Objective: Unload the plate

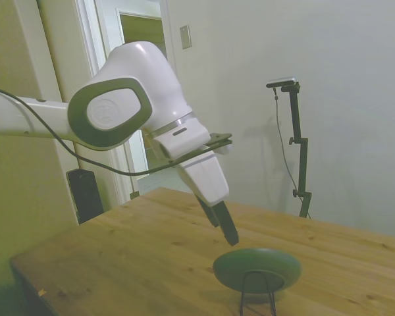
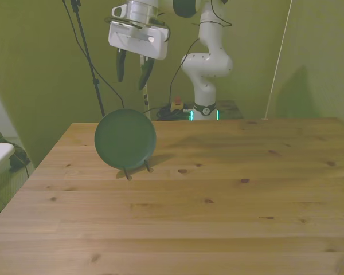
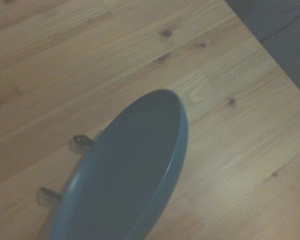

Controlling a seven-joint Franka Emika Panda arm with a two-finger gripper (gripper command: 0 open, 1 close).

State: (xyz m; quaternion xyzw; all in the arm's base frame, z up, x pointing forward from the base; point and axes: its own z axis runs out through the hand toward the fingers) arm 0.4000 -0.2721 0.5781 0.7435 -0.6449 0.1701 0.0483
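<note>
On the front view's left, the plate (image 2: 125,139) stands nearly upright on a thin wire stand (image 2: 137,169) near the wooden table's (image 2: 218,195) far edge. Above it hangs the gripper (image 2: 132,73), fingers spread and empty, clear of the rim.

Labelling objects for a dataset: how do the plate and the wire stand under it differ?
The plate is a broad, solid, dark grey-green disc; the wire stand is thin black wire. The plate stands nearly upright on edge, while the stand's feet rest on the table. Both sit below the open claw, untouched.
</note>
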